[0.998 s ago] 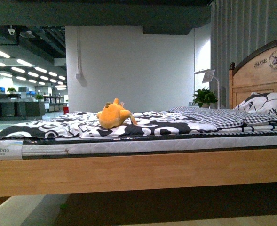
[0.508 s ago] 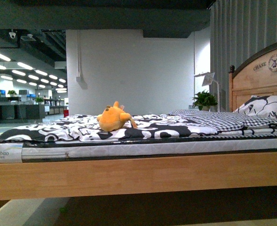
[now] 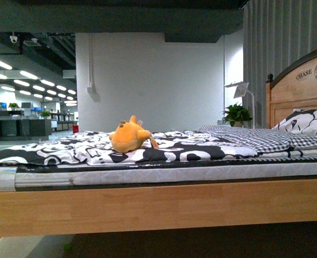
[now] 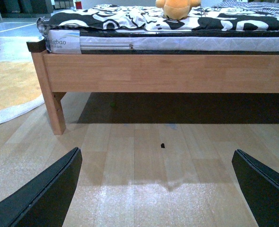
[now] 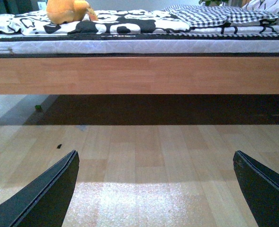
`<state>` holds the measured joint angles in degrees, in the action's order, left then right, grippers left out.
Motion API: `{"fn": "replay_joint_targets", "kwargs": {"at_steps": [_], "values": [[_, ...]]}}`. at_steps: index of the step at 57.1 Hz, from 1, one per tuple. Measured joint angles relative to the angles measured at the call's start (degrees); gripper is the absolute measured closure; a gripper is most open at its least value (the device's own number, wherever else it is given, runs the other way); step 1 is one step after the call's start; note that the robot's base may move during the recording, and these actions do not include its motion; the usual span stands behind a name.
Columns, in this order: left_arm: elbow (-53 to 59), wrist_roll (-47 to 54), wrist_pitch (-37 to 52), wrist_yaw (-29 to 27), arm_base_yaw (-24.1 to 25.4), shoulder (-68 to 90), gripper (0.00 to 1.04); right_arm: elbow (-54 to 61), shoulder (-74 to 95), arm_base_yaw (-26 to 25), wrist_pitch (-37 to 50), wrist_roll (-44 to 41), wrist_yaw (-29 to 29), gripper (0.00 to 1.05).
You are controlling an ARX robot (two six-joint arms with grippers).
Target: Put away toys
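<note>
An orange-yellow plush toy [image 3: 128, 137] with a pointed ear lies on the black-and-white bedspread [image 3: 163, 150] of a wooden bed. It also shows in the left wrist view [image 4: 176, 7] and the right wrist view [image 5: 66, 10]. My left gripper [image 4: 156, 189] is open and empty, low above the wooden floor in front of the bed. My right gripper [image 5: 156, 189] is open and empty, also low above the floor. Neither gripper shows in the front view.
The bed's wooden side rail [image 3: 158, 207] spans the view, with a bed leg [image 4: 51, 104] at its foot end. A headboard [image 3: 303, 91], pillows [image 3: 309, 121], a lamp [image 3: 241, 91] and a plant [image 3: 238, 114] stand at the right. A rug [image 4: 6, 90] lies beside the bed.
The front view has shifted: the bed sits lower and closer in frame, and the headboard has slid rightward. The plush toy lies in the same place on the bed.
</note>
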<state>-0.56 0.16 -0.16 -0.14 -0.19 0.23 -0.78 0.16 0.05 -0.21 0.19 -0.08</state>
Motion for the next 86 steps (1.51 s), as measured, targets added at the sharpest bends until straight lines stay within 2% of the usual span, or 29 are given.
{"fn": "replay_joint_targets", "kwargs": {"at_steps": [86], "values": [[0.0, 0.0, 0.0, 0.0, 0.0, 0.0, 0.06, 0.0, 0.0, 0.0, 0.0, 0.0, 0.0, 0.06]]}}
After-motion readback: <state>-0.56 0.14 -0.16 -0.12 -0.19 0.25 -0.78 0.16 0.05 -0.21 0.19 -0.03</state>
